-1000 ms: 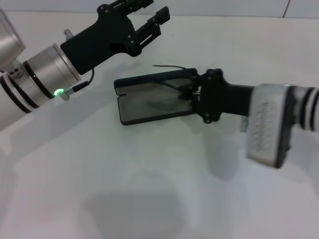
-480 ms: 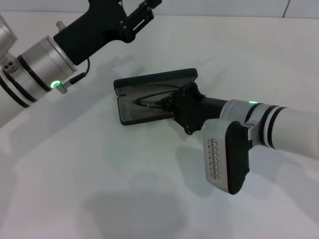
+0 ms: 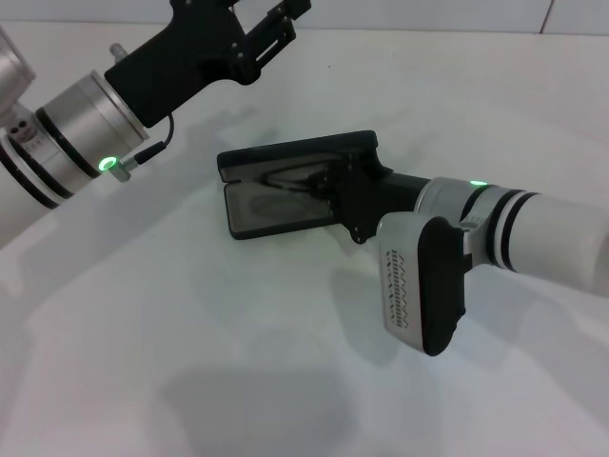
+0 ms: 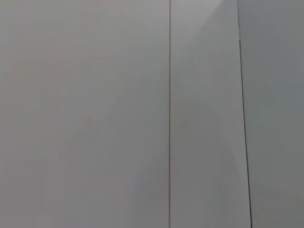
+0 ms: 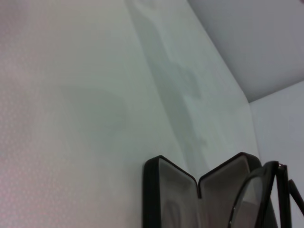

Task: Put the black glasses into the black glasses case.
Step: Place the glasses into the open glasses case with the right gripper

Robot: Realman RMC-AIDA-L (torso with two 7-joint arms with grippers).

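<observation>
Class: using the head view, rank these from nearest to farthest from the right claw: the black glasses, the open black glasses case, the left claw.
1. black glasses: at the right claw, over the case.
2. black glasses case: lying open just under and beside it, table centre.
3. left claw: raised at the far left.

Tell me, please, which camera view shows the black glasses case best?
The head view: the black glasses case lies open on the table, whole except where the right gripper covers its end. The right wrist view shows only part of it, and the left wrist view none.
</observation>
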